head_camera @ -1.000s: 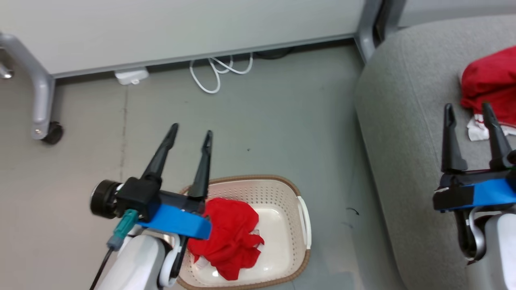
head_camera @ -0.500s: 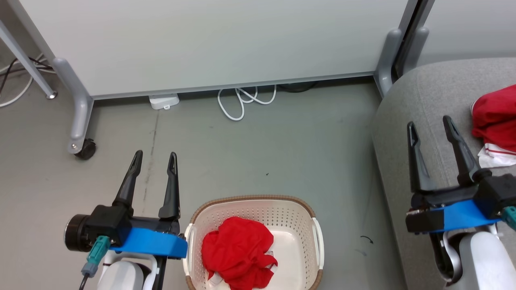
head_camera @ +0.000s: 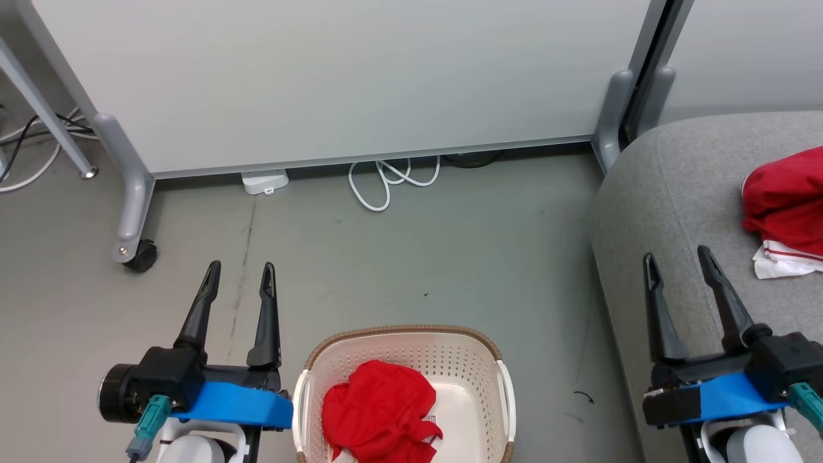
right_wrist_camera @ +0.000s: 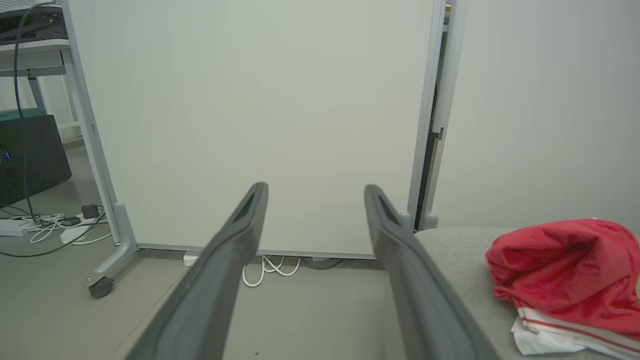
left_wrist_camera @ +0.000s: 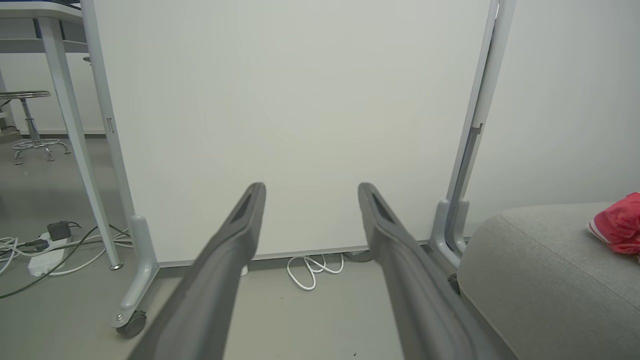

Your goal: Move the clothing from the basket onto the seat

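1 of 2 done, by my reading | left gripper spread, empty, at 9 o'clock of basket | basket garment inside, yet to move | right gripper spread, empty | seat garment at 3 o'clock on seat

Office: wheeled partition, desk, floor cables

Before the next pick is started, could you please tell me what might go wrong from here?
The red garment lies bunched in the basket; the open left claw may pinch only a fold and drop it over the floor. The basket is cut off at the head view's bottom edge, so the grasp may be poorly seen.
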Controlling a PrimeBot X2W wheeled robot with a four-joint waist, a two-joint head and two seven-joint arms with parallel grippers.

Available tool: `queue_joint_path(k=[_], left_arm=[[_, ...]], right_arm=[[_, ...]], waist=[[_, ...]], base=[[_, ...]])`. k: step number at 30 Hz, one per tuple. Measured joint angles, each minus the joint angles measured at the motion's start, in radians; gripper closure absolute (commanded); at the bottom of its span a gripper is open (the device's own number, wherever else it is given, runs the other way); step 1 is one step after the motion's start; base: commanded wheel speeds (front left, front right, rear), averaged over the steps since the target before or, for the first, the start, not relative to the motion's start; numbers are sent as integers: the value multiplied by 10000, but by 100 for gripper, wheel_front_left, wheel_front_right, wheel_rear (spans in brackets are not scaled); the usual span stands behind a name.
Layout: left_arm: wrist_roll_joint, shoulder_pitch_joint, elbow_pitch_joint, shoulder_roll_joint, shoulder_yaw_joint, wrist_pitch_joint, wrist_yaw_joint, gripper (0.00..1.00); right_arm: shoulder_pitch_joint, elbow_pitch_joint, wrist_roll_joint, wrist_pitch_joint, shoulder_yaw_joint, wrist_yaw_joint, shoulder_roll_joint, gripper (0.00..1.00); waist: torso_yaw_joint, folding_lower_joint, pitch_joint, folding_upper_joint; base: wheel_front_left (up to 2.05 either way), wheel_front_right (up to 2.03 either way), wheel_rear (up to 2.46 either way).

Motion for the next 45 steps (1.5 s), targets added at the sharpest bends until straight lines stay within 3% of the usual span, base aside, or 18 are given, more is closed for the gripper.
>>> queue_joint_path(k=[30,39,45], left_arm=[[407,244,244,-261,380,0,-299,0],[581,-1128,1229,148,-752,0,-393,0],[247,-2514,2497,846,-2336,0,-426,0]], right_arm=[[348,140,293,0,111,0,65,0],[66,61,261,0,219,0,71,0],[-546,-115,213,0,362,0,73,0]], waist=[[-104,1,-339,0],[-186,2,54,0],[-399,2,686,0]], base=[[0,0,0],[0,0,0],[0,0,0]])
